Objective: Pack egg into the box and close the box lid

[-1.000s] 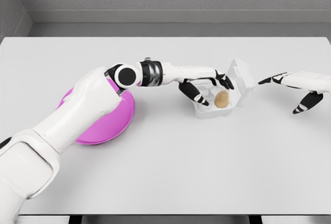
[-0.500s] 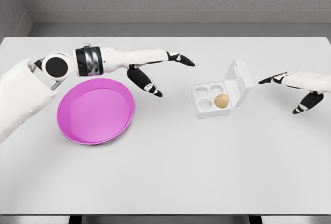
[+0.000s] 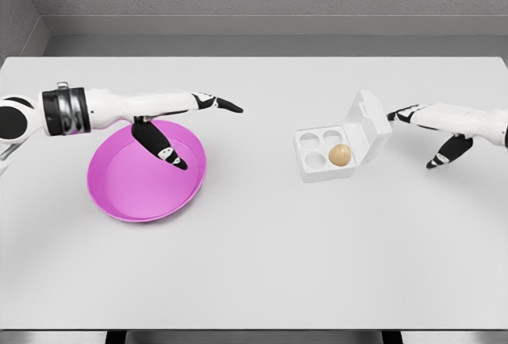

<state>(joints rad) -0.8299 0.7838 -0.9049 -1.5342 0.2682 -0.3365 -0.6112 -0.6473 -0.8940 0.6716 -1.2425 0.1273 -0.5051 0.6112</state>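
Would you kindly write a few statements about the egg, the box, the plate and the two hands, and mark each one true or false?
1. The egg sits in a compartment of the box. True.
2. The box lid is closed. False: it stands open, raised on the box's right side.
3. The left hand holds the egg. False: it holds nothing, its fingers spread above the pink plate.
4. The right hand is on the lid's side of the box, fingers open. True.
5. The pink plate carries a second egg. False: nothing lies on it.
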